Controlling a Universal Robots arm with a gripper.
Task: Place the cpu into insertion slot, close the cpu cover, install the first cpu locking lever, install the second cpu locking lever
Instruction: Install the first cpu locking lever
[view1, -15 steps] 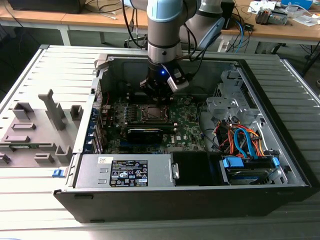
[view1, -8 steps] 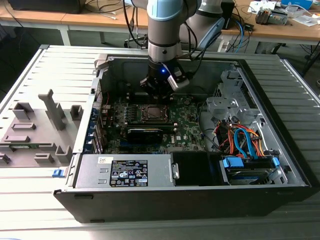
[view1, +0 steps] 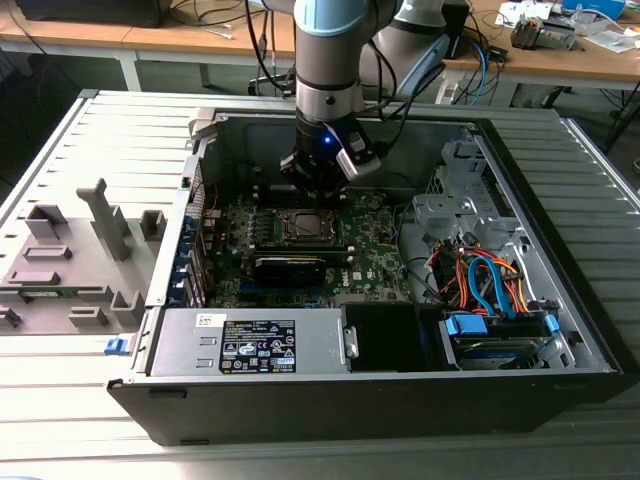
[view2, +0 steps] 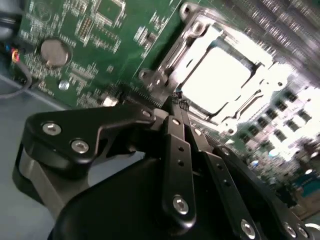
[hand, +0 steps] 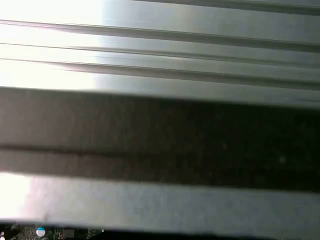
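grey ribbed table (view1: 60, 140) | wooden desks (view1: 180, 40) behind — cables

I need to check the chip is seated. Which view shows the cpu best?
The second wrist view: the cpu lies bright and close inside the cpu cover. In the exterior view it is a small patch under the gripper.

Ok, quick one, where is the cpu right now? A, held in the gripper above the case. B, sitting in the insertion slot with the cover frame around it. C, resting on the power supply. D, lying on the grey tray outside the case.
B: in the second wrist view the cpu lies flat in the insertion slot, the silvery cpu cover framing it, and the gripper sits at the socket's edge, shut with nothing between its fingers.
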